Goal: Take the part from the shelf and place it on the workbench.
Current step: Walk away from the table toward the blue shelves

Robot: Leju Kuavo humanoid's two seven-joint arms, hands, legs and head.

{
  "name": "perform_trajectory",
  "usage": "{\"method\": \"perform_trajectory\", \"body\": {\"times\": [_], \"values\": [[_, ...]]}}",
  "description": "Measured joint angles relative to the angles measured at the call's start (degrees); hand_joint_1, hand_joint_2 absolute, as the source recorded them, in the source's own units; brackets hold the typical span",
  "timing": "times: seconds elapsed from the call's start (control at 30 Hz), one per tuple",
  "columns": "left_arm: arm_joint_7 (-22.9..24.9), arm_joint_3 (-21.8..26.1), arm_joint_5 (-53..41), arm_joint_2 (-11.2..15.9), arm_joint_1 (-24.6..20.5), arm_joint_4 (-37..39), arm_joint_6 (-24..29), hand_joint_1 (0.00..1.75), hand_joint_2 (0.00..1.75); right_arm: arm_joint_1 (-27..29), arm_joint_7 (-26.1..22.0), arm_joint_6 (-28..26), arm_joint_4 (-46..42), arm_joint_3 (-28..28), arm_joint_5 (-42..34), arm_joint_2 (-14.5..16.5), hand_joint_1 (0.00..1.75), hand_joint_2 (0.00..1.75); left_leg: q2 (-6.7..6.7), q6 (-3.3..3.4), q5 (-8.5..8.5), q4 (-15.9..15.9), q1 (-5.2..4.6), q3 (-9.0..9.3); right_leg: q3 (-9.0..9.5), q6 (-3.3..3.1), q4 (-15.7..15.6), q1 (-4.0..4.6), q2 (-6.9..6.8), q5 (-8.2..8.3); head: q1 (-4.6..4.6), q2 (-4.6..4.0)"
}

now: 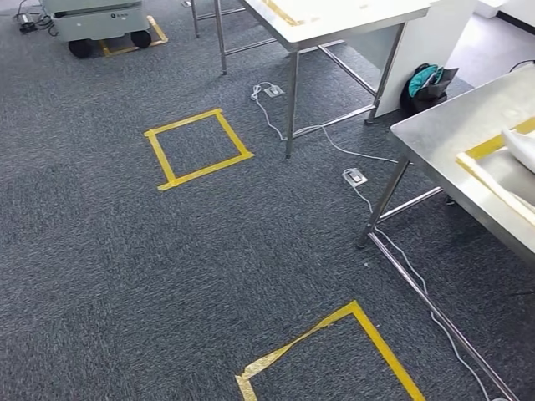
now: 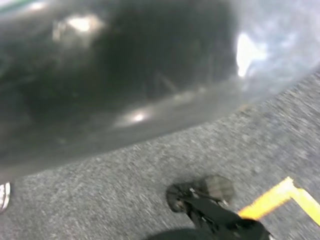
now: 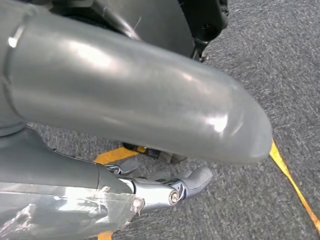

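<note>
- Head view: grey carpet (image 1: pixel 94 276) with two yellow tape squares (image 1: pixel 197 148), steel table (image 1: pixel 441 138) at right.
- White part (image 1: pixel 522 149) lies on that table inside a yellow tape outline, at the frame edge.
- Right hand (image 3: pixel 166 187) hangs over the carpet, fingers spread, holding nothing.
- Left hand: can't tell its state, wrist view is blurred.

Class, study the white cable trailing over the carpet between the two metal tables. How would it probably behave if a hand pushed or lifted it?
The white cable lies in loose curves, so it is probably floppy and would sag when lifted. It looks thin, hence likely light. It seems to run to a floor socket box, so it may pull taut rather than come away; the carpet might also drag on it.
</note>
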Motion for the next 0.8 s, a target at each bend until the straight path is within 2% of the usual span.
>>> {"method": "perform_trajectory", "body": {"times": [0.03, 0.1, 0.13, 0.17, 0.2, 0.23, 0.27, 0.3, 0.33, 0.37, 0.4, 0.43, 0.47, 0.53, 0.57, 0.6, 0.67, 0.7, 0.73, 0.77, 0.8], "values": [[-0.12, 0.03, -0.28, 0.00, -0.04, 0.37, 0.47, 0.00, 0.00, -0.03, 0.07, 0.05, -0.03, -0.07, 0.01, -0.01, 0.00, 0.00, -0.58, 0.42, 0.11, -0.07, 0.00, -0.12, 0.16, 0.34, 0.06, -0.14, 0.21, -0.22, 0.08, 0.00], [-0.45, 0.11, -0.60, 0.01, -0.32, 1.01, 0.97, 0.00, 0.00, 0.04, 0.14, 0.08, -0.07, -0.10, 0.05, -0.01, 0.00, 0.00, -1.80, 1.18, 0.45, -0.22, 0.18, -0.34, -0.88, 0.92, 2.63, -0.40, 3.05, -2.19, 0.21, 0.00], [-0.66, 0.13, -0.70, 0.03, -0.56, 1.27, 1.05, 0.00, 0.00, 0.16, 0.20, 0.09, -0.07, -0.10, 0.10, -0.01, 0.00, 0.00, -2.46, 1.47, 0.58, -0.24, 0.27, -0.47, -2.46, 1.10, 6.00, -0.49, 5.07, -4.09, 0.29, 0.00], [-0.82, 0.15, -0.74, 0.08, -0.80, 1.55, 1.08, 0.00, 0.00, 0.33, 0.23, 0.09, -0.07, -0.11, 0.13, -0.01, 0.00, 0.00, -3.18, 1.66, 0.65, -0.24, 0.25, -0.58, -4.49, 1.12, 10.32, -0.49, 6.51, -6.12, 0.36, 0.00], [-0.98, 0.19, -0.81, 0.13, -0.97, 1.85, 1.08, 0.00, 0.00, 0.51, 0.27, 0.09, -0.07, -0.12, 0.14, -0.01, 0.00, 0.00, -3.99, 1.80, 0.70, -0.23, 0.19, -0.66, -6.56, 1.10, 14.50, -0.49, 7.14, -7.68, 0.38, 0.00], [-1.12, 0.25, -0.96, 0.17, -1.08, 2.17, 1.08, 0.00, 0.00, 0.69, 0.29, 0.09, -0.07, -0.14, 0.13, -0.02, 0.00, 0.00, -4.81, 1.87, 0.73, -0.22, 0.14, -0.69, -8.08, 1.05, 17.31, -0.47, 7.38, -8.25, 0.39, 0.00], [-1.19, 0.33, -1.08, 0.20, -1.12, 2.50, 1.08, 0.00, 0.00, 0.80, 0.26, 0.09, -0.07, -0.18, 0.10, -0.04, 0.00, 0.00, -5.63, 1.88, 0.76, -0.20, 0.10, -0.66, -8.57, 0.95, 17.74, -0.46, 7.46, -7.55, 0.40, 0.00], [-1.22, 0.41, -1.19, 0.21, -1.16, 2.81, 1.08, 0.00, 0.00, 0.84, 0.22, 0.10, -0.07, -0.23, 0.07, -0.05, 0.00, 0.00, -6.44, 1.84, 0.79, -0.18, 0.10, -0.60, -7.90, 0.85, 15.65, -0.49, 7.65, -5.73, 0.40, 0.00], [-1.22, 0.48, -1.25, 0.21, -1.20, 3.09, 1.09, 0.00, 0.00, 0.84, 0.15, 0.12, -0.07, -0.31, 0.05, -0.06, 0.00, 0.00, -7.25, 1.76, 0.83, -0.16, 0.12, -0.52, -6.27, 0.76, 11.71, -0.58, 8.23, -3.26, 0.41, 0.00], [-1.15, 0.52, -1.14, 0.22, -1.25, 3.33, 1.16, 0.00, 0.00, 0.84, 0.09, 0.15, -0.07, -0.38, 0.05, -0.07, 0.00, 0.00, -8.01, 1.60, 0.89, -0.12, 0.09, -0.52, -4.44, 0.71, 7.43, -0.77, 9.75, -1.35, 0.42, 0.00], [-0.89, 0.53, -0.69, 0.25, -1.34, 3.52, 1.43, 0.00, 0.00, 0.84, 0.00, 0.20, -0.06, -0.45, 0.03, -0.07, 0.00, 0.00, -8.74, 1.36, 0.96, -0.01, 0.04, -0.64, -2.96, 0.70, 3.86, -0.98, 11.23, -0.08, 0.39, 0.00], [-0.41, 0.49, 0.16, 0.28, -1.37, 3.67, 1.95, 0.00, 0.00, 0.84, -0.07, 0.24, -0.06, -0.52, -0.01, -0.07, 0.00, 0.00, -9.39, 1.03, 1.09, 0.02, 0.04, -0.84, -2.10, 0.66, 1.72, -1.10, 12.40, 0.41, 0.38, 0.00], [0.34, 0.34, 1.47, 0.31, -1.34, 3.78, 2.73, 0.00, 0.00, 0.85, -0.14, 0.28, -0.06, -0.57, -0.04, -0.07, 0.00, 0.00, -10.01, 0.63, 1.26, -0.01, 0.09, -1.08, -1.81, 0.55, 0.99, -1.09, 13.07, 0.26, 0.35, 0.00], [2.13, -0.45, 4.85, 0.32, -1.01, 3.90, 4.42, 0.00, 0.00, 0.87, -0.28, 0.39, -0.07, -0.69, -0.11, -0.07, 0.00, 0.00, -11.01, -0.17, 1.62, -0.13, 0.39, -1.55, -1.55, -0.13, 0.75, -0.94, 11.81, 0.57, 0.36, 0.00], [2.89, -1.04, 6.29, 0.32, -0.79, 3.92, 4.97, 0.00, 0.00, 0.88, -0.37, 0.44, -0.07, -0.78, -0.12, -0.09, 0.00, 0.00, -10.39, -0.44, 1.33, 0.28, 0.40, -1.89, -1.38, -0.56, 0.58, -0.93, 11.06, 0.82, 0.26, 0.00], [3.41, -1.68, 7.37, 0.33, -0.63, 3.92, 5.31, 0.00, 0.00, 0.92, -0.45, 0.49, -0.07, -0.87, -0.12, -0.12, 0.00, 0.00, -9.09, -0.66, 0.32, 1.70, 0.34, -2.69, -1.31, -0.98, 0.38, -0.95, 10.17, 1.05, 0.13, 0.00], [3.85, -2.73, 8.27, 0.38, -0.59, 3.92, 5.56, 0.00, 0.00, 1.04, -0.54, 0.51, -0.07, -1.02, -0.13, -0.17, 0.00, 0.00, -5.69, -0.93, -3.38, 7.71, 0.19, -5.56, -1.37, -1.46, 0.18, -0.81, 8.35, 1.22, -0.16, 0.00], [3.89, -3.12, 8.43, 0.41, -0.65, 3.92, 5.62, 0.00, 0.00, 1.12, -0.55, 0.52, -0.07, -1.05, -0.13, -0.18, 0.00, 0.00, -4.76, -1.07, -5.27, 11.58, 0.23, -7.35, -1.46, -1.58, 0.18, -0.69, 7.35, 1.20, -0.21, 0.00], [3.93, -3.44, 8.56, 0.44, -0.67, 3.92, 5.67, 0.00, 0.00, 1.20, -0.55, 0.52, -0.07, -1.07, -0.13, -0.19, 0.00, 0.00, -4.31, -1.19, -6.33, 14.51, 0.30, -8.62, -1.58, -1.61, 0.19, -0.61, 6.36, 1.17, -0.20, 0.00], [4.02, -3.76, 8.75, 0.46, -0.60, 3.91, 5.79, 0.00, 0.00, 1.24, -0.55, 0.52, -0.07, -1.08, -0.13, -0.19, 0.00, 0.00, -4.04, -1.29, -6.33, 15.75, 0.38, -9.02, -1.72, -1.61, 0.20, -0.58, 5.43, 1.11, -0.20, 0.00], [4.16, -4.01, 9.00, 0.46, -0.47, 3.91, 5.97, 0.00, 0.00, 1.23, -0.56, 0.52, -0.07, -1.08, -0.12, -0.20, 0.00, 0.00, -3.76, -1.38, -5.30, 14.80, 0.46, -8.28, -1.84, -1.54, 0.21, -0.60, 4.59, 1.03, -0.21, 0.00]]}}
